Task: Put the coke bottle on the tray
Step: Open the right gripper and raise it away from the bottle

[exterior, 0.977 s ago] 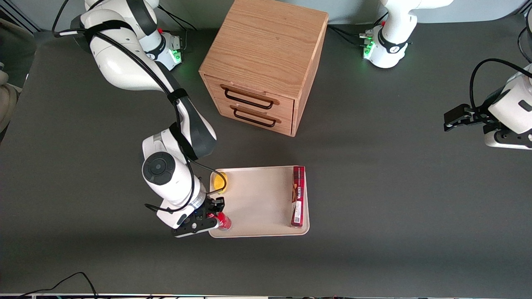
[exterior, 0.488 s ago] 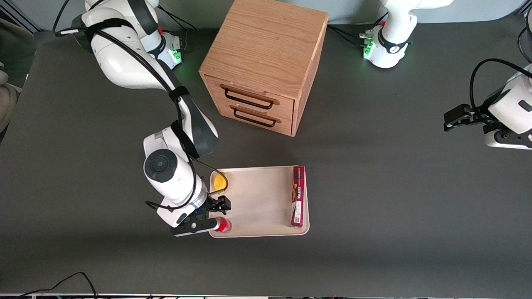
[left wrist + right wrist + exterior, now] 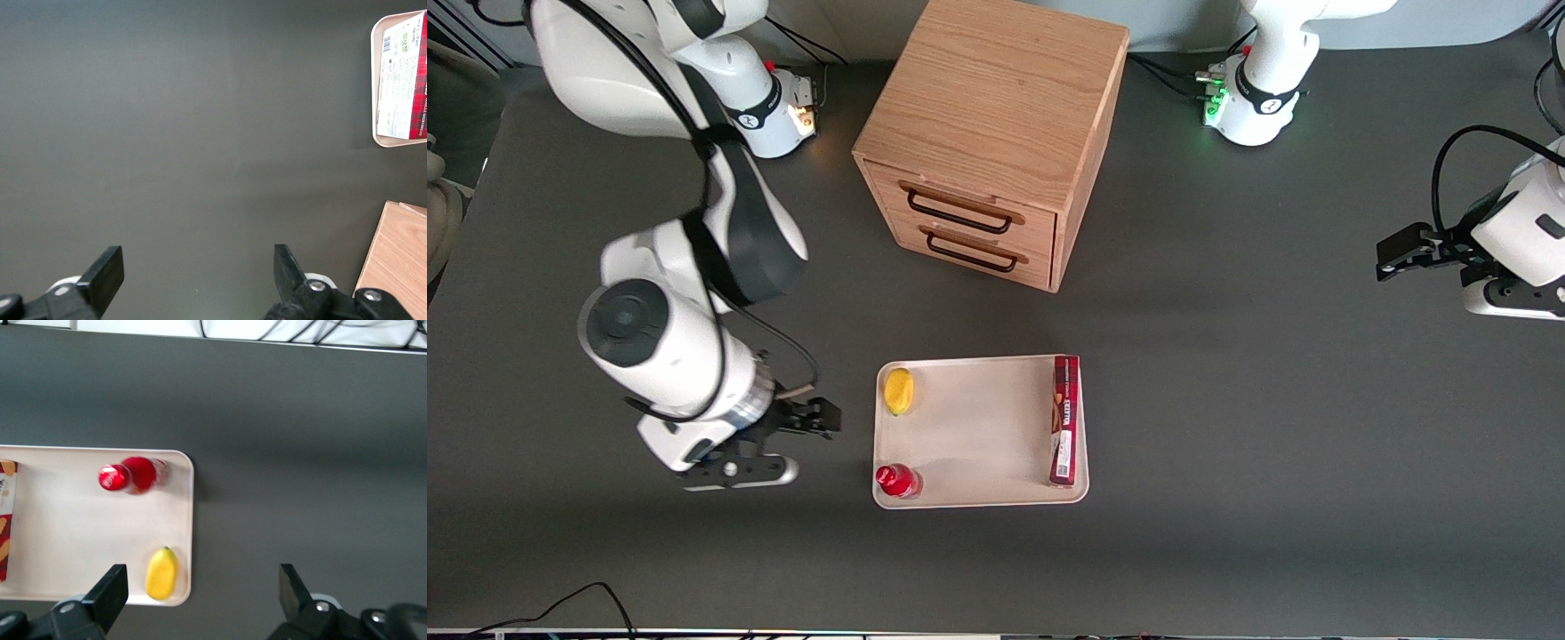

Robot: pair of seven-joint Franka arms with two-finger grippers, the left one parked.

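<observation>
a dark grey matte table [image 3: 1227,356] fills the front view, evenly lit, with soft broad shadows. at 12 o'clock stands a light oak cabinet [image 3: 996,133], its grain plain on top, its two drawers facing about half past 6, each with a black wire handle [image 3: 960,209]. a pale wall strip [image 3: 1405,22] shows at 1 o'clock, and a loose black cable [image 3: 587,596] lies at 7 o'clock

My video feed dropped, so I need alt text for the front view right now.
The coke bottle stands upright in a near corner of the tray, released. The tray also holds a yellow fruit and a red carton. The open gripper hovers beside the tray, over bare table toward the working arm's end.
</observation>
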